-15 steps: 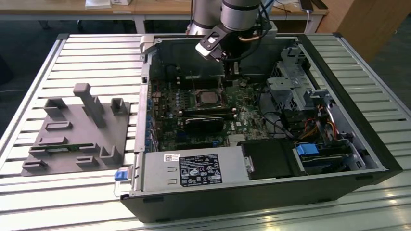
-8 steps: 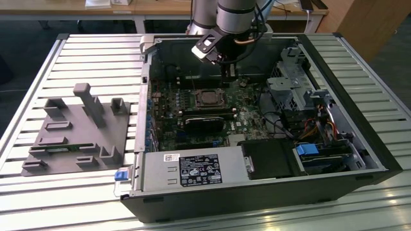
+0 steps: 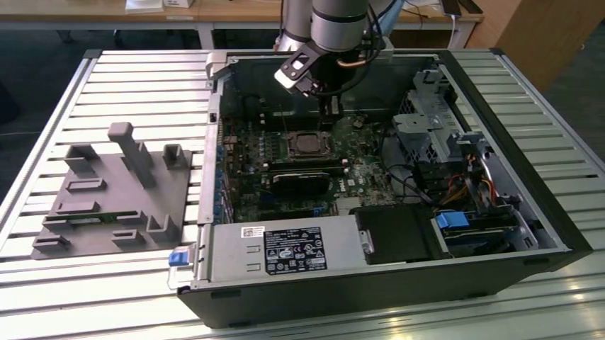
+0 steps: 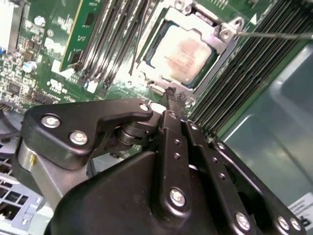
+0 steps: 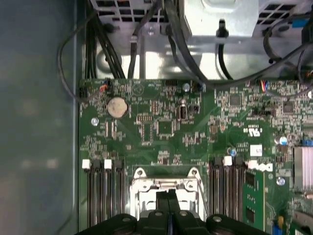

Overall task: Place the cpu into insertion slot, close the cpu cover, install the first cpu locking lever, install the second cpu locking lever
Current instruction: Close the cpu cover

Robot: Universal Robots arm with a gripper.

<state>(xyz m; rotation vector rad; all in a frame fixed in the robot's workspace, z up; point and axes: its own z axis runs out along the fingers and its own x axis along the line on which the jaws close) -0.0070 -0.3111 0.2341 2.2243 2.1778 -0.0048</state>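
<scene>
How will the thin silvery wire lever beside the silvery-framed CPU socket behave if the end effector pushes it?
The thin silvery wire lever looks long and slender, so it will probably flex springily. Its smooth round metal may let the shut end effector slip off. It likely weighs little.

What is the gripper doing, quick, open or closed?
Gripper: closed, nothing seen held, right by the cpu cover.
</scene>
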